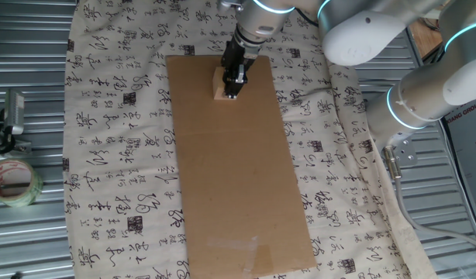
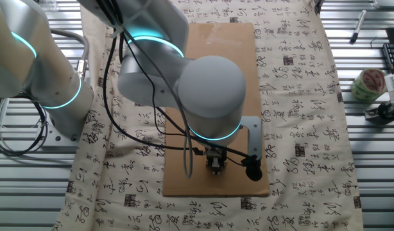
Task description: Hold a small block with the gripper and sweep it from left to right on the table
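Fingers point(image 1: 232, 87) down on small block point(image 1: 221, 85), atop cardboard sheet point(image 1: 238, 178).

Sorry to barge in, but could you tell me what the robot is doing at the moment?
The arm has its gripper lowered onto the small block near one end of the long cardboard sheet on the table. The fingers appear to be around the block, though the grip itself is hard to see. A tape roll sits off to the side.

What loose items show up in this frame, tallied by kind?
Wooden block: 1
Cardboard sheet: 1
Printed cloth: 1
Tape roll: 1
Marker pen: 1
Total: 5
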`<state>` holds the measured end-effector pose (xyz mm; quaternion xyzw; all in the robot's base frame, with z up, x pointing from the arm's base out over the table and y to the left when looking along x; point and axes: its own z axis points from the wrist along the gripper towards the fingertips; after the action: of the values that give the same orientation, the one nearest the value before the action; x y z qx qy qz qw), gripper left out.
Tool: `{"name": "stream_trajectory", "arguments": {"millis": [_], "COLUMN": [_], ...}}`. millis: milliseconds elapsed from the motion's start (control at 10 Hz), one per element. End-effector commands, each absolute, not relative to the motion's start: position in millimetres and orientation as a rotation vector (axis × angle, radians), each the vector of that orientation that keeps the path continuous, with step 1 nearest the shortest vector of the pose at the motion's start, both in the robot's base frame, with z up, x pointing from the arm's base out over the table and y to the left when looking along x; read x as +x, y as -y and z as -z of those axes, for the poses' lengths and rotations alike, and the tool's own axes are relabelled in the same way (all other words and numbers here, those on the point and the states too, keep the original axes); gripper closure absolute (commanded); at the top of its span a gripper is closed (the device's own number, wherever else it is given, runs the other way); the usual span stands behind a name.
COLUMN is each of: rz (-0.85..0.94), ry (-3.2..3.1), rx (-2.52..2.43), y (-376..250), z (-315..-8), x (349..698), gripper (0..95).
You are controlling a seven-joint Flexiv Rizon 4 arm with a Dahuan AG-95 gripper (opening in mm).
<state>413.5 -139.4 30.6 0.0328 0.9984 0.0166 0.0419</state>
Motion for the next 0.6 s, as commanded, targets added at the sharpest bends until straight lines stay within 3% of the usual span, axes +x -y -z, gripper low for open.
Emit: {"name": "stream_trajectory", "arguments": {"millis": [100,600], "rz": [-0.05,-0.045], "ry": [-3.054,-3.054], "rx": [0.101,0.1], "y": [140.2,140.1], "z": [-30.2,-30.2], "x": [413.0,412.9], "gripper": [95.0,95.0]}}
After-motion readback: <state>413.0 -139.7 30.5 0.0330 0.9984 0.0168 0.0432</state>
